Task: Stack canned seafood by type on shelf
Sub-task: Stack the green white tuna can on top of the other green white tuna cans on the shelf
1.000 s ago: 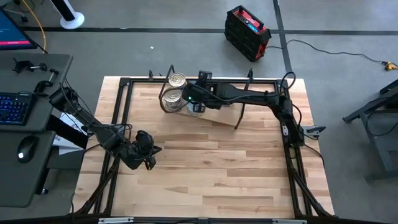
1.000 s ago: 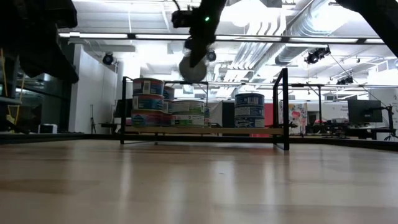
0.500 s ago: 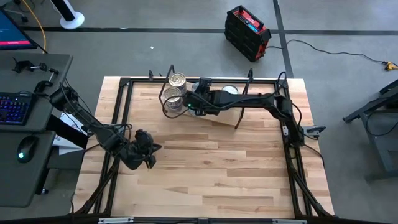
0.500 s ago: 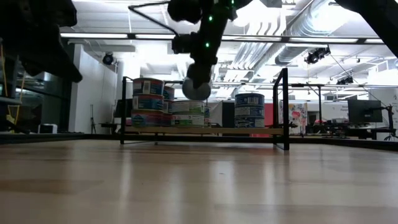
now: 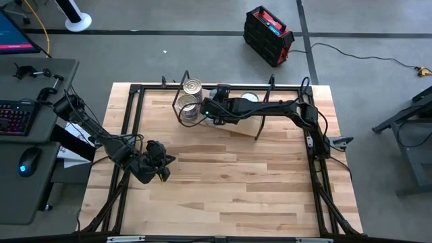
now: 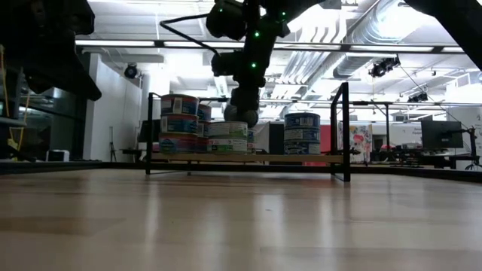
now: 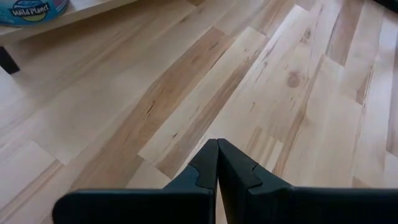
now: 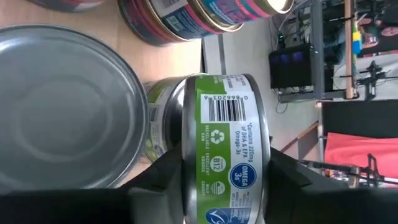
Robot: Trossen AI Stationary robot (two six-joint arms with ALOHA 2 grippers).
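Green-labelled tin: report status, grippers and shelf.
Right gripper opening around green-labelled round tin, over wooden wire-post shelf beside stacked tins. Left gripper shut, idle over table. Nothing blocking.

Green-labelled tin (image 8: 221,155), on edge with barcode showing, sits atop the middle stack of cans (image 6: 228,138) on the wooden shelf (image 6: 248,158), apparently touching; taller stack (image 6: 179,123) left, blue stack (image 6: 302,133) right.
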